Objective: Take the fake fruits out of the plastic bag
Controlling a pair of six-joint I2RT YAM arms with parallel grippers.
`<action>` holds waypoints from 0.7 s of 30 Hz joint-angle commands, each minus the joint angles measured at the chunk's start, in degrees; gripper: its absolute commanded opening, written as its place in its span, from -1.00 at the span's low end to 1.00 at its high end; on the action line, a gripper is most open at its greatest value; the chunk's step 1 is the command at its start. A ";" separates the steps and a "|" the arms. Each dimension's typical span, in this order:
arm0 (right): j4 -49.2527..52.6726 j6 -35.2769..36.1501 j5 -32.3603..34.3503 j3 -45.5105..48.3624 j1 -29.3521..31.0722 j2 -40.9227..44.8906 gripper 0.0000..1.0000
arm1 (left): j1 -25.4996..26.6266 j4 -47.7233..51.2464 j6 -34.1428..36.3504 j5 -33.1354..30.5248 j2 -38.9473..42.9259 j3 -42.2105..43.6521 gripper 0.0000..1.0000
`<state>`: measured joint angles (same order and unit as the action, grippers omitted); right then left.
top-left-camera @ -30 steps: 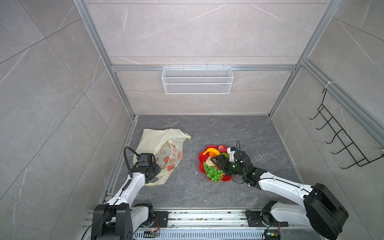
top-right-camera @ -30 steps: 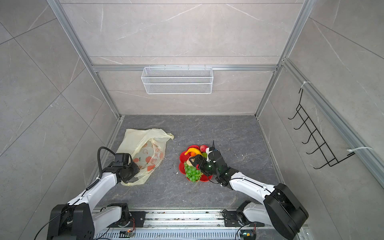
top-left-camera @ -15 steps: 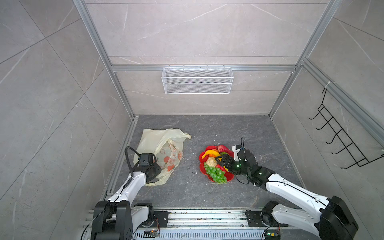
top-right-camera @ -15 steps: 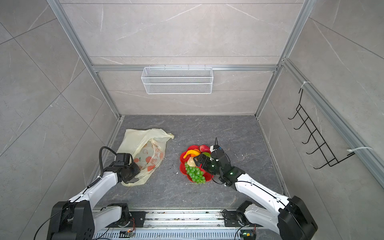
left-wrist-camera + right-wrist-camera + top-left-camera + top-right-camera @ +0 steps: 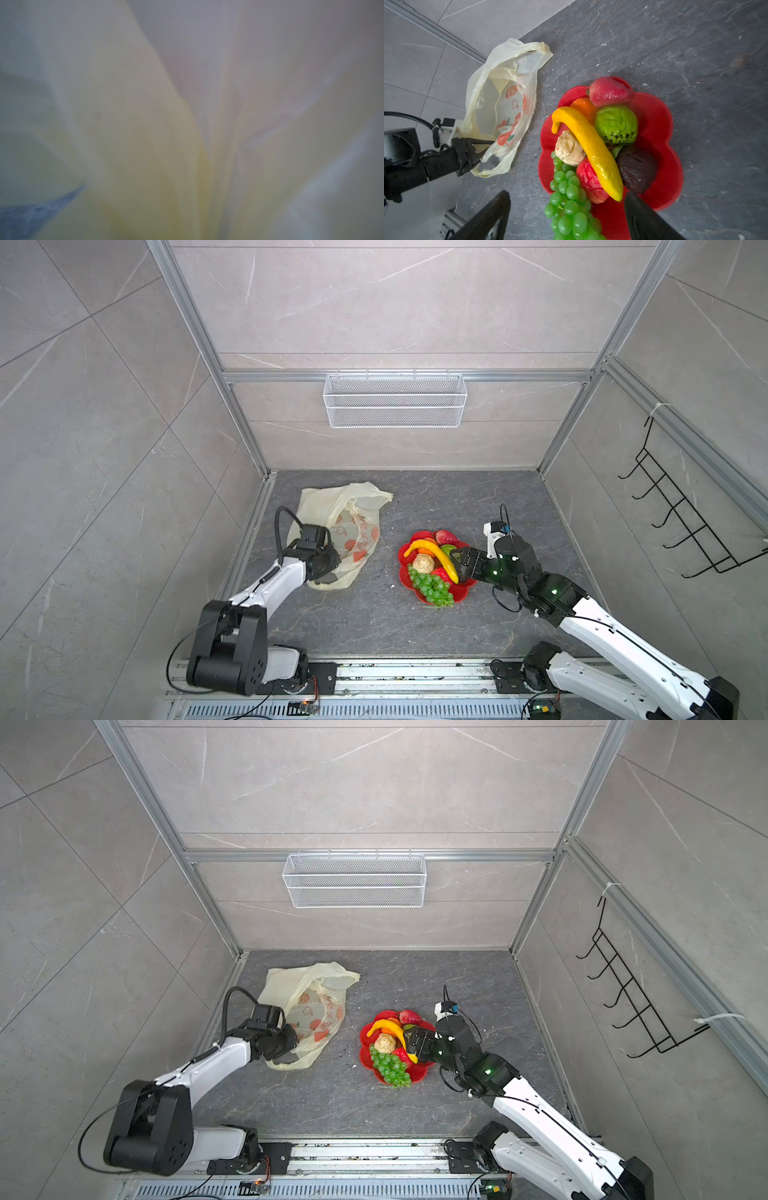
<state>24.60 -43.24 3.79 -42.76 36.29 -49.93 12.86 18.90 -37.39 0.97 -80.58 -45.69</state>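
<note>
fake fruits (image 5: 384,1043) are all heaped on the red flower-shaped plate (image 5: 660,135), right of centre. plastic bag (image 5: 320,506) gapes open at left, well apart from the plate. Its inside shows prints only, no fruit visible, so the task looks about done.

right gripper (image 5: 566,194): jaws spread wide, empty, over the plate's near-right edge.
left gripper (image 5: 486,151): at the bag's near end, film between the fingers. Can't tell if it's actually clamped; the left wrist view is just blurred film.

Risks:
- banana (image 5: 432,558) tip lies just beside a right finger. A sideways pull-out could clip it, and since it's perched on top of the pile it would likely roll off.
- grape bunch (image 5: 430,587) overhangs the near rim; a nudge could slide it onto the tabletop (image 5: 374,614).
- if the left arm lifts, the thin film may slip or drag.

Orientation: banana long axis runs far-left to near-right, hooked stem end far-left. Grapes run from plate centre to near. Bag long axis runs near–far, one handle loop (image 5: 537,47) at the far end.
</note>
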 commanded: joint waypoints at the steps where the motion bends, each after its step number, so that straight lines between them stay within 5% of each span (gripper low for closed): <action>1: 4.87 1.74 4.59 -0.31 0.16 1.59 0.76 | 2.79 -1.04 4.27 2.27 -6.22 -10.01 -0.55; 14: 12.30 -5.10 14.66 4.16 0.09 4.67 0.78 | 8.95 11.68 16.45 4.58 -31.34 -49.85 -0.47; 18: 13.79 -9.01 16.43 5.84 0.09 4.24 0.78 | 8.93 20.40 18.95 -2.35 -38.57 -62.30 -0.17; 21: 14.10 -11.05 16.87 6.74 0.09 3.47 0.76 | 8.98 28.34 18.96 -7.45 -43.48 -71.98 0.33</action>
<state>36.45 -50.76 18.11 -37.10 36.29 -45.98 22.00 36.93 -21.19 -0.69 -121.43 -110.61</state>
